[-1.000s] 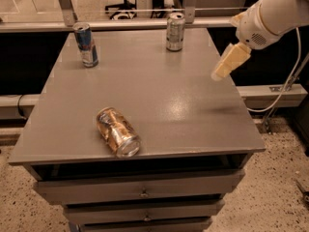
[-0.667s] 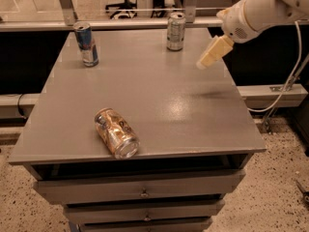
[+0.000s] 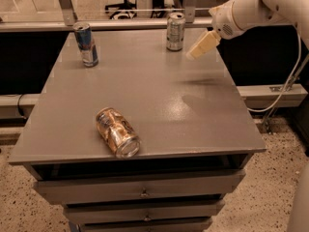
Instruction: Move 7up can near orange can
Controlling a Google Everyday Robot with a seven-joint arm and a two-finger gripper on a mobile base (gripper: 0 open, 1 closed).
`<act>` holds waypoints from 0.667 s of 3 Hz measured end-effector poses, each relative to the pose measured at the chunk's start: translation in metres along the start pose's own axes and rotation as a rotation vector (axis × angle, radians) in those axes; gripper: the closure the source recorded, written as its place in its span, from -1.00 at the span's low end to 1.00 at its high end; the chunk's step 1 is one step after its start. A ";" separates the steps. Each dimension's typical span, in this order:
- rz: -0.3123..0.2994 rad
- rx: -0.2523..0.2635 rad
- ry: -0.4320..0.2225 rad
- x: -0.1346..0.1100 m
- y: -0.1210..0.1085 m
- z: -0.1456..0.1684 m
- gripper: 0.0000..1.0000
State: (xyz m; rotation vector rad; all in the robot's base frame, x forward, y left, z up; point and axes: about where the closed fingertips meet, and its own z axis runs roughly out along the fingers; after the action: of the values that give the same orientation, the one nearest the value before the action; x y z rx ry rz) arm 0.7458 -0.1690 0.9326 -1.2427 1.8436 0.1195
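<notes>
Grey counter, flat matte top, with a soft glare patch right of centre (overhead lighting, source out of frame). Below its front edge: three stacked drawers with small metal pulls. Floor around the counter is speckled terrazzo, pale. Behind the counter's far edge runs a horizontal metal rail, with an upright post at far left. Beyond the rail is an office chair base. A low pale ledge extends from the counter's right side; a white cable drapes above it. The gripper hangs over the counter's far right corner.
</notes>
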 end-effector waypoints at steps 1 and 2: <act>-0.011 -0.021 -0.025 -0.003 -0.004 0.018 -1.00; 0.028 -0.035 -0.081 -0.004 -0.021 0.049 -1.00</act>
State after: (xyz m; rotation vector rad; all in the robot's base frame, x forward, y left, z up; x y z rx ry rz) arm 0.7928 -0.1510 0.9138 -1.2190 1.7958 0.2153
